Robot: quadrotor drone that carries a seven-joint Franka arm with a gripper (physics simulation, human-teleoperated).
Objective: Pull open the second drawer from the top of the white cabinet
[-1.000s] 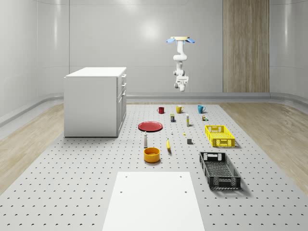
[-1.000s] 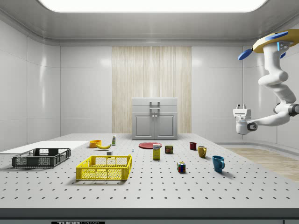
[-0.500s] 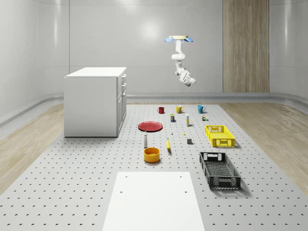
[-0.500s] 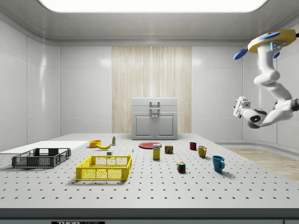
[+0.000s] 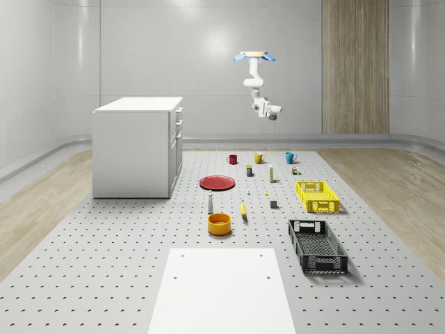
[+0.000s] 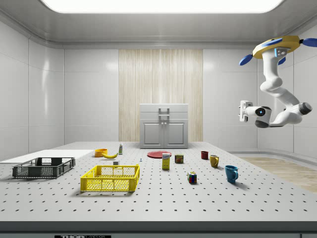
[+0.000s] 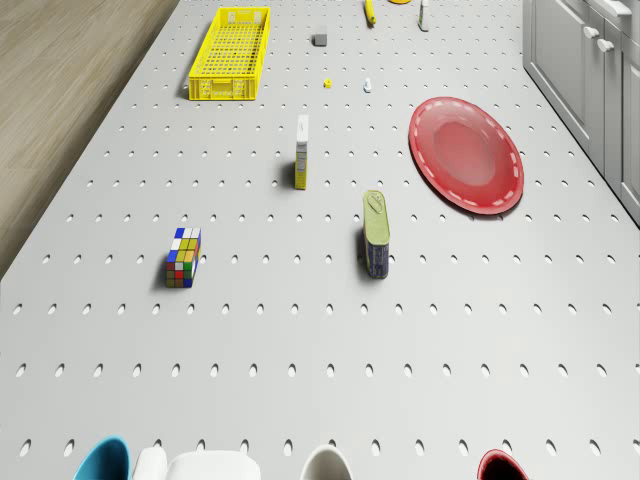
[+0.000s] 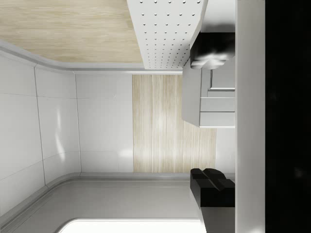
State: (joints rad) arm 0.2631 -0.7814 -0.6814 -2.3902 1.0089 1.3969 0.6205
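White cabinet (image 5: 138, 146) stands at whole-scene view's left, on far part of pegboard table (image 5: 104, 264); drawers (image 5: 179, 124) on its right face, all shut flush. Drone (image 5: 254, 57) hovers high over table's far edge, above mugs (image 5: 259, 158), well apart from cabinet. Arm (image 6: 275, 94) hangs bent beneath it; gripper (image 6: 242, 111) held level, pointing toward cabinet in side view, jaws open, holding nothing. Red plate (image 5: 217, 182) lies near cabinet's front; yellow crate (image 5: 317, 195) and black crate (image 5: 317, 245) at right.
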